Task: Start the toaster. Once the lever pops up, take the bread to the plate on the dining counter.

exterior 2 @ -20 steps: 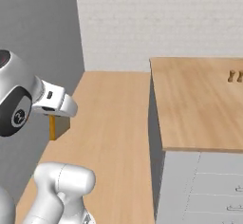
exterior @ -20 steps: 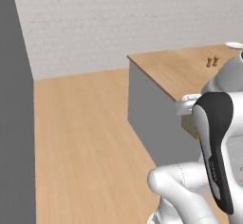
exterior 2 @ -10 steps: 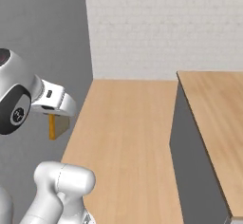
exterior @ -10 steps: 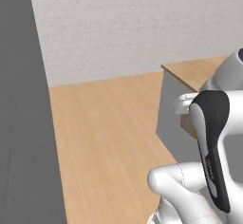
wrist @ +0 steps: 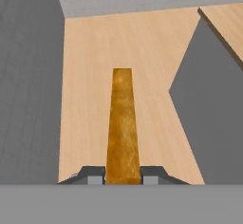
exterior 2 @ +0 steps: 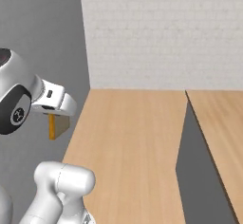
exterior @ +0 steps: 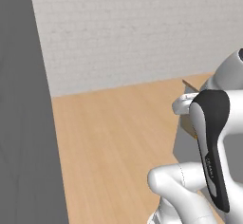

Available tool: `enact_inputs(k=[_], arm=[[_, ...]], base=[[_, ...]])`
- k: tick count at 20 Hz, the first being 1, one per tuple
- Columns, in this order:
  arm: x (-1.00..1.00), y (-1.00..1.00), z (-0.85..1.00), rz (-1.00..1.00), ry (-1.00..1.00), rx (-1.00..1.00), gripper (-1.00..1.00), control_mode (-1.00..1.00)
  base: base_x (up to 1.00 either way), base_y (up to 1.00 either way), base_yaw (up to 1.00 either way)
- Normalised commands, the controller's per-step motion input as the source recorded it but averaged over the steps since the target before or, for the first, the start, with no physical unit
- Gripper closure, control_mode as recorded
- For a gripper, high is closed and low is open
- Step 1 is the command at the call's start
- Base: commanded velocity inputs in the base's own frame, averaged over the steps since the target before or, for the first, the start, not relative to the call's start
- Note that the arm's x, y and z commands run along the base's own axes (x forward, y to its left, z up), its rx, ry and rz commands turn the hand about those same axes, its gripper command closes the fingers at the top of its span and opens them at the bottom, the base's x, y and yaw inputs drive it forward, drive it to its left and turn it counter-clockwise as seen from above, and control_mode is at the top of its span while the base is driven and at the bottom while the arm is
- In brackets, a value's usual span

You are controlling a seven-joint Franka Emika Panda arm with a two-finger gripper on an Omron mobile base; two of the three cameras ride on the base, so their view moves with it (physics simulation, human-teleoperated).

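Tool point(wrist: 122, 174): closed on the squarish slice of bread with the golden-brown crust point(wrist: 122, 128); dark finger tips pressed against both faces at the slice's near end.
Bread, hand view: seen edge-on, crust toward the camera, projecting straight out from the tool over the light-wood floor point(wrist: 90, 76).
Bread, right base view: small tan block point(exterior 2: 58, 126) hanging just below the white wrist, clear of the grey wall point(exterior 2: 38, 33) beside it.
Step in hand: judged as the carry to the plate; bread out of the toaster and in transit.
Destination: light-wood table point(exterior 2: 223, 118) with grey side panel at the right of the right base view; plate not identifiable on the part showing.
Conduct of the step: grip to be held firm and unchanged; wrist to be kept steady, the slice being clamped at one end alone.
Clearance: bread to be carried above the table edge point(wrist: 223, 28), well off the grey panel.
Risk: a slip or twist of the slice in the tool on a sharp swing of base or arm.
Release: only once the slice is low over the plate.
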Motion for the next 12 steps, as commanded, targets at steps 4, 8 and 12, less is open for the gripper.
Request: enact_inputs(k=[4, 8, 12], arm=[[0.00, 0.00, 0.00, 0.00, 0.00, 0.00, 1.00, 1.00], [0.00, 0.00, 0.00, 0.00, 0.00, 0.00, 1.00, 1.00], [0.00, 0.00, 0.00, 0.00, 0.00, 0.00, 1.00, 1.00]], base=[[1.00, 0.00, 0.00], [1.00, 0.00, 0.00], [1.00, 0.00, 0.00]])
